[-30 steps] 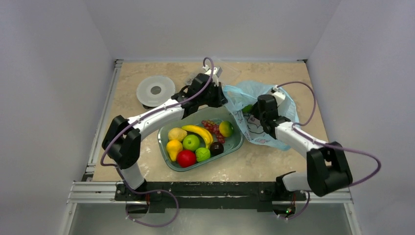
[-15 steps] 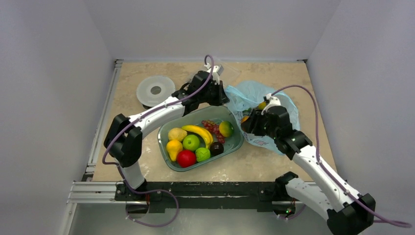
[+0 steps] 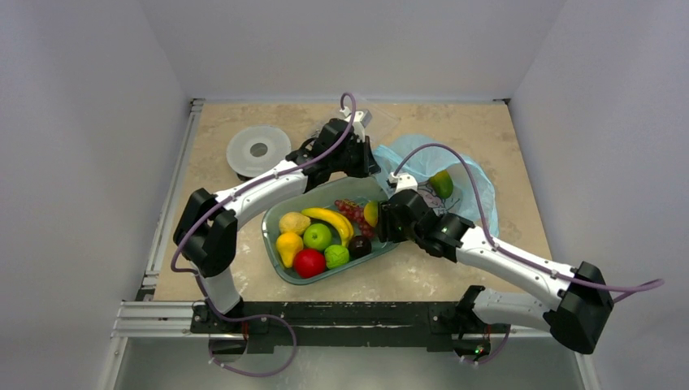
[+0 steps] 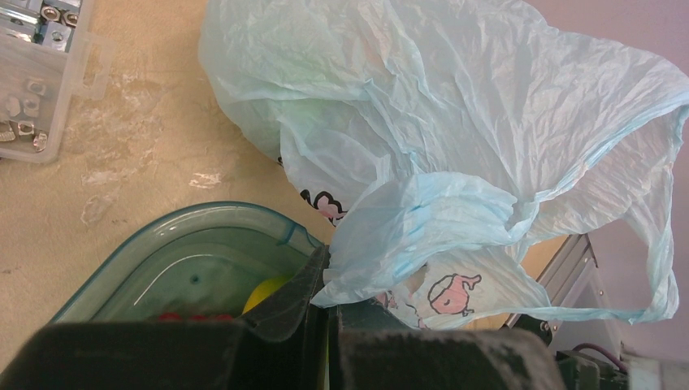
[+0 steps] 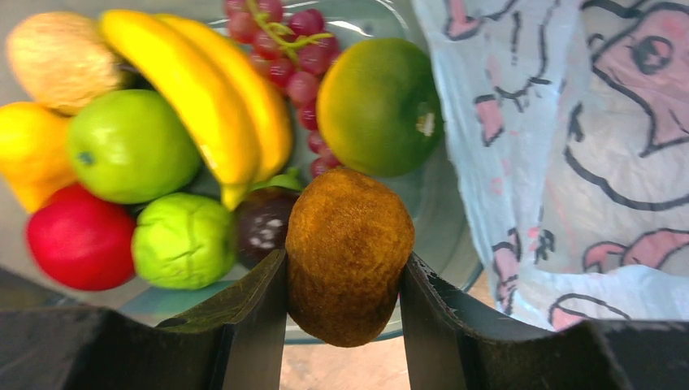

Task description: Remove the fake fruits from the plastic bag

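**Fruit over the tray, ready to drop**

My right end effector (image 5: 345,272) clamps a brown fuzzy fruit (image 5: 348,236), with the tray (image 4: 195,213) directly beneath it. My left end effector (image 4: 329,280) pinches the bag (image 4: 455,106). Next, I judge: release, then reach for the green-orange fruit (image 3: 441,184) inside the bag alongside.

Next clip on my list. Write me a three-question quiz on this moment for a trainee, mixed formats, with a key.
1. True or false: the right gripper is shut on a fuzzy brown kiwi.
2. Multiple choice: what does the left gripper clamp? A) nothing, it is open; B) a fold of the light-blue plastic bag; C) a fruit.
3. Fill in: in the top view, a green-and-orange fruit lies inside the ____.
Key: 1 true; 2 B; 3 plastic bag.
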Robot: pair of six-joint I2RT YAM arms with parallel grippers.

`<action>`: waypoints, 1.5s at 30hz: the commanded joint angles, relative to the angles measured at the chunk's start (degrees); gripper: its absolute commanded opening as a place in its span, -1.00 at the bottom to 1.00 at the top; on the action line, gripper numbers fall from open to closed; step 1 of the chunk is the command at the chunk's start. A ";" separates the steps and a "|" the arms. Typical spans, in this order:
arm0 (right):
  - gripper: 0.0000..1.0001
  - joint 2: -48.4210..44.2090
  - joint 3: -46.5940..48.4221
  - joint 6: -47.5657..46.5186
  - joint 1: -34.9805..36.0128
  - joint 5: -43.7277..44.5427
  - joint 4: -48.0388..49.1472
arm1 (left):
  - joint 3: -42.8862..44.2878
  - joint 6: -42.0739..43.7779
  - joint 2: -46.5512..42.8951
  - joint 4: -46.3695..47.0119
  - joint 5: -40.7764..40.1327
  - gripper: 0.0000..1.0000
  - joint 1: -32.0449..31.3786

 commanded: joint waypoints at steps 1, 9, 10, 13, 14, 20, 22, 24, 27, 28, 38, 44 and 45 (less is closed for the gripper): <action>-0.74 0.85 1.07 0.91 0.59 4.12 1.94 | 1.30 -0.71 -1.49 0.32 0.86 -1.00 0.19; 0.29 -0.30 1.10 1.96 1.09 3.41 1.60 | 0.96 -1.29 -0.77 0.75 1.51 -1.00 0.15; 0.40 -0.81 1.06 2.51 1.09 2.11 1.62 | 0.95 -1.26 -0.77 0.79 1.58 -1.00 0.16; 0.60 -3.28 1.08 3.07 1.02 2.75 0.91 | 0.90 -1.05 -1.04 0.66 1.42 -1.00 0.19; 0.61 -4.44 0.99 3.00 1.00 3.56 0.65 | 0.86 -0.93 -1.16 0.57 1.45 -1.00 0.19; 0.43 -9.40 1.33 6.37 -2.90 11.86 -3.73 | 0.45 -1.01 -1.78 0.78 1.50 -1.00 0.18; 0.09 -10.32 0.58 9.32 -6.31 14.36 -4.28 | -0.09 -1.58 -1.90 1.52 1.76 -1.00 0.19; -0.03 -11.22 -1.09 11.05 -9.14 15.81 -2.70 | -0.72 -2.34 -1.91 2.26 1.97 -1.00 0.18; -0.02 -10.98 -2.56 12.36 -10.45 18.59 2.63 | -2.05 -3.47 -2.41 3.51 1.62 -1.00 0.16; -0.03 -10.31 -2.80 12.55 -10.82 19.36 3.80 | -2.53 -3.71 -2.67 4.04 1.49 -1.00 0.18; 0.07 3.71 -5.75 12.09 -19.22 16.28 25.09 | -6.30 -3.35 -6.64 5.43 -1.95 -1.00 0.19; 0.17 11.13 -5.75 10.90 -22.76 12.51 35.32 | -7.84 -2.22 -8.43 6.25 -3.82 -1.00 0.19; 0.18 12.26 -5.60 10.46 -23.02 12.12 36.99 | -7.89 -2.28 -8.43 6.40 -3.71 -1.00 0.19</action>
